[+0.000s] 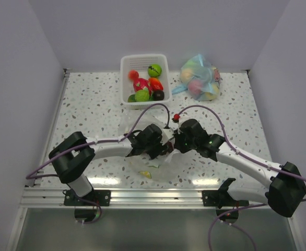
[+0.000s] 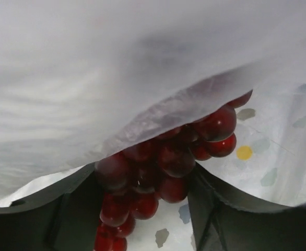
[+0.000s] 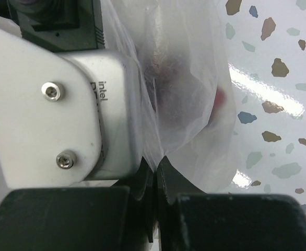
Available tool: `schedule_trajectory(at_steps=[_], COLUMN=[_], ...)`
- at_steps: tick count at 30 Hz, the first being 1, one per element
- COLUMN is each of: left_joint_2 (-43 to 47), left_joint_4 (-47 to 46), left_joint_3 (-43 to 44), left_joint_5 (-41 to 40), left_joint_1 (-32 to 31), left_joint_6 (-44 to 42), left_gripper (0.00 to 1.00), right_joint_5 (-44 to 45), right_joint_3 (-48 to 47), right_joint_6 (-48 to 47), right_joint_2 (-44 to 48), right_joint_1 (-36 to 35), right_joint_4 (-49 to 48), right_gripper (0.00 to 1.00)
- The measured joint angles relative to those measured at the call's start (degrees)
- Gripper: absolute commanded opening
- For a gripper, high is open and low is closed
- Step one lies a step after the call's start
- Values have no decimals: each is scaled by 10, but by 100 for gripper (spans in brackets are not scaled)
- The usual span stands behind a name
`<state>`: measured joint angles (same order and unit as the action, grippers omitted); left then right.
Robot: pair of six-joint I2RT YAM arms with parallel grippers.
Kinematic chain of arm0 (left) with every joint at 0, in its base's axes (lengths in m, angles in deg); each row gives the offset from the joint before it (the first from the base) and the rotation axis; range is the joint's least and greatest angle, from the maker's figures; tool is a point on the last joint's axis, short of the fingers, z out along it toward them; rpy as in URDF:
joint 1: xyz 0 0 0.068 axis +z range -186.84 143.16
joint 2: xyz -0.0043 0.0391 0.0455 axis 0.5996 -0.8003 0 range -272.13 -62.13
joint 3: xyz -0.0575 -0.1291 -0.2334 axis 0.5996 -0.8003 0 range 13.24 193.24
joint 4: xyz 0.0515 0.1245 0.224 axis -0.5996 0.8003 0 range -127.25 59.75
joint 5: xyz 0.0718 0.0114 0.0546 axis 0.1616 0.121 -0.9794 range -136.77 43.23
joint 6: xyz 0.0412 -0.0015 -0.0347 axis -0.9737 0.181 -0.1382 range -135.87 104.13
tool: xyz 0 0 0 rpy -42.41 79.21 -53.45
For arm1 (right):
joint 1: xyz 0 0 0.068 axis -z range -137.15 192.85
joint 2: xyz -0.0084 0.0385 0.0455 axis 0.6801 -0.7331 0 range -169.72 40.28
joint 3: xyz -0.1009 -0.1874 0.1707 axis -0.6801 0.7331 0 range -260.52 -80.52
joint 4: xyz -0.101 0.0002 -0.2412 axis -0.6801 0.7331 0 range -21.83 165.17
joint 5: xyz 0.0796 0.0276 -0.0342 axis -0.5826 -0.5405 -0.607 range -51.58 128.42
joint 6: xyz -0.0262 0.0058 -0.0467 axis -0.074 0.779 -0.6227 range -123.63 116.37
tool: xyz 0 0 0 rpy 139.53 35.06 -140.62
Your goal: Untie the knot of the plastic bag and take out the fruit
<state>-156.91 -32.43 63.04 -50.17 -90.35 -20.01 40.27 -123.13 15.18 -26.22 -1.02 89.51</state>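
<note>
- Plastic bag (image 1: 163,162), thin, crinkly, colourless and see-through, lies crumpled at the middle of the speckled white desk (image 1: 90,104), between both arms.
- Right pincer (image 3: 155,175) is clamped on a fold of the bag's film.
- Left pincer (image 2: 145,180) sits under the film, jaws apart either side of a bunch of dark red toy grapes (image 2: 168,162); whether they press it, I cannot tell.
- Risk: film caught with the grapes would drag the bag along; the thin pinch may slip.
- Only the left wrist view shows the grapes clearly; the top view shows arms and film.
</note>
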Motion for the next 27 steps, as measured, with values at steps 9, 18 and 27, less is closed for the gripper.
schedule_trajectory(at_steps=[9, 18, 27], left_joint_2=[23, 123, 239], left_joint_4=[5, 56, 127], left_joint_3=[-10, -45, -45], left_joint_5=[0, 2, 6], left_joint_1=[0, 2, 2], left_joint_6=[11, 21, 30], left_gripper=[1, 0, 0], right_joint_5=[7, 63, 103], right_joint_3=[0, -8, -14], right_joint_6=[2, 3, 5], right_joint_2=[-14, -25, -26], right_joint_1=[0, 0, 1], right_joint_4=[-4, 9, 20], right_gripper=[0, 0, 0])
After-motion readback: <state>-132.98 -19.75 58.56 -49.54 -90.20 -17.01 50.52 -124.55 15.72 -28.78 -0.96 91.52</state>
